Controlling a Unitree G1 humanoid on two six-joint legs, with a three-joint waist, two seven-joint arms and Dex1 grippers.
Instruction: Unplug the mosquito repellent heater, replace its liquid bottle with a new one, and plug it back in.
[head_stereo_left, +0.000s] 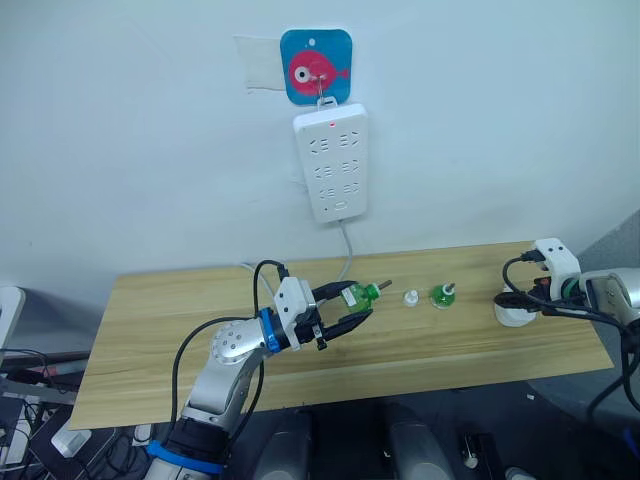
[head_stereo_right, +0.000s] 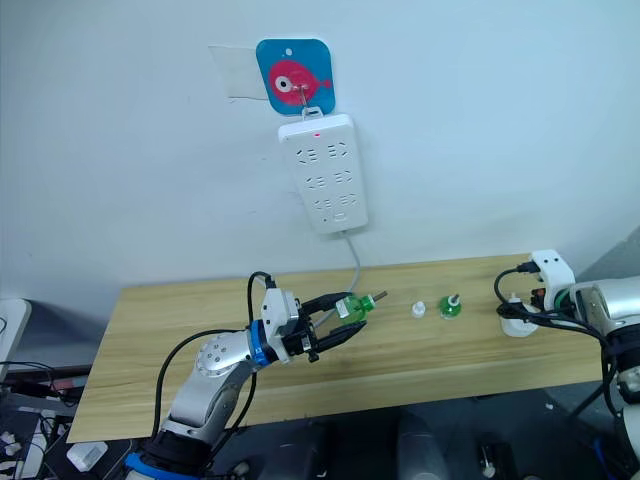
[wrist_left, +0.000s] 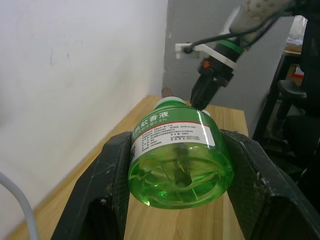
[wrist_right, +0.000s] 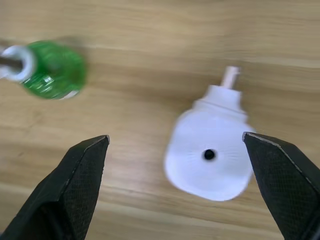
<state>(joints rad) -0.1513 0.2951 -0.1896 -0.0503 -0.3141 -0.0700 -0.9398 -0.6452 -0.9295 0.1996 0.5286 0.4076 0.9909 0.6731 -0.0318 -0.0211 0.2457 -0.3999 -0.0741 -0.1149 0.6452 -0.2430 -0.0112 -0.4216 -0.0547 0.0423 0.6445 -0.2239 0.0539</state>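
My left gripper (head_stereo_left: 356, 302) is shut on a green liquid bottle (head_stereo_left: 352, 296), held on its side above the middle of the wooden table (head_stereo_left: 150, 330). Its brown wick tip points toward the right. The white mosquito repellent heater (wrist_right: 210, 155) lies on the table at the far right, unplugged, with its round vent hole facing up. My right gripper (wrist_right: 175, 136) hovers open just above it, one finger on each side. A second green bottle (head_stereo_left: 441, 295) stands upright left of the heater, with a small white cap (head_stereo_left: 410, 297) beside it.
A long white power strip (head_stereo_left: 331, 163) hangs on the wall from a blue fish hook (head_stereo_left: 316, 66), with a red light on at its top. Its cable (head_stereo_left: 347, 250) drops to the table's back edge. The table's right end is just beyond the heater.
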